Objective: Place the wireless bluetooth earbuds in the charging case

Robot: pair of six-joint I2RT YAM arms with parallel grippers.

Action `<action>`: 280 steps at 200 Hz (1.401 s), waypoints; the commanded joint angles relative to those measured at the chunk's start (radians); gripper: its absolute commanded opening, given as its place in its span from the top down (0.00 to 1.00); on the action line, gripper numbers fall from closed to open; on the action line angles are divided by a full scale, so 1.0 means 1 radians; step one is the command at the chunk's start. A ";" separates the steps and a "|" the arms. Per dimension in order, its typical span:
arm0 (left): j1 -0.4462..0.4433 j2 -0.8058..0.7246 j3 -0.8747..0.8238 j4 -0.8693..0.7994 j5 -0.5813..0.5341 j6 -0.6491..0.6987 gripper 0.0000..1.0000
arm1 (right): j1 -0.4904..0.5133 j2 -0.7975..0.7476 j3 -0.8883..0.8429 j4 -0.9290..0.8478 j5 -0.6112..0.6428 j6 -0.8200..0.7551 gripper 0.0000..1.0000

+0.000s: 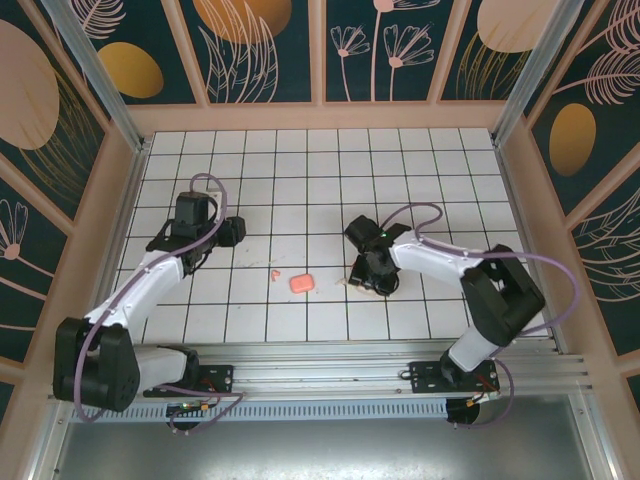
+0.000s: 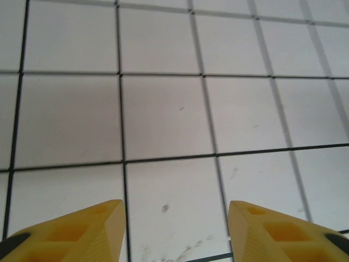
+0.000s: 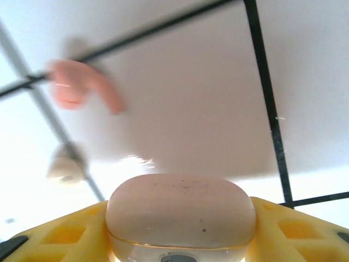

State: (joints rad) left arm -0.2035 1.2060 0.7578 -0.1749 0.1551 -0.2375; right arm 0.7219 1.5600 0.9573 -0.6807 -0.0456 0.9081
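From above, the left claw [image 1: 230,231] hovers spread over bare table [image 1: 400,180], holding nothing. An earbud [image 1: 274,273] lies at its 4 o'clock, with the coral box [image 1: 301,283], probably the case, just beside it at 4 o'clock. Both sit at 9 o'clock from the right claw [image 1: 366,272], which pinches a pale rounded piece [image 3: 180,210]. The right wrist view adds a blurred earbud [image 3: 82,90] near, at 10 o'clock, its long axis running 10 to 4. Whether it is the same earbud cannot be told.
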 commanded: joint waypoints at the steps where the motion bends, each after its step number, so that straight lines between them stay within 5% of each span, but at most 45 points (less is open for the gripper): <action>1: -0.011 -0.090 -0.057 0.228 0.206 0.034 0.50 | 0.010 -0.152 -0.013 0.182 0.070 -0.005 0.50; 54: -0.081 -0.204 -0.182 0.591 0.471 0.182 0.55 | -0.035 -0.314 -0.074 0.784 -0.071 -0.045 0.50; 129: -0.183 -0.120 -0.118 0.667 0.469 0.217 0.52 | 0.007 -0.218 0.005 1.092 -0.237 0.012 0.50; 280: -0.238 -0.099 -0.098 0.764 0.432 0.201 0.51 | 0.082 -0.148 0.004 1.208 -0.270 0.085 0.49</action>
State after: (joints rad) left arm -0.4343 1.1065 0.6315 0.5304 0.5858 -0.0368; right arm 0.7906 1.3998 0.9417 0.4751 -0.2947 0.9806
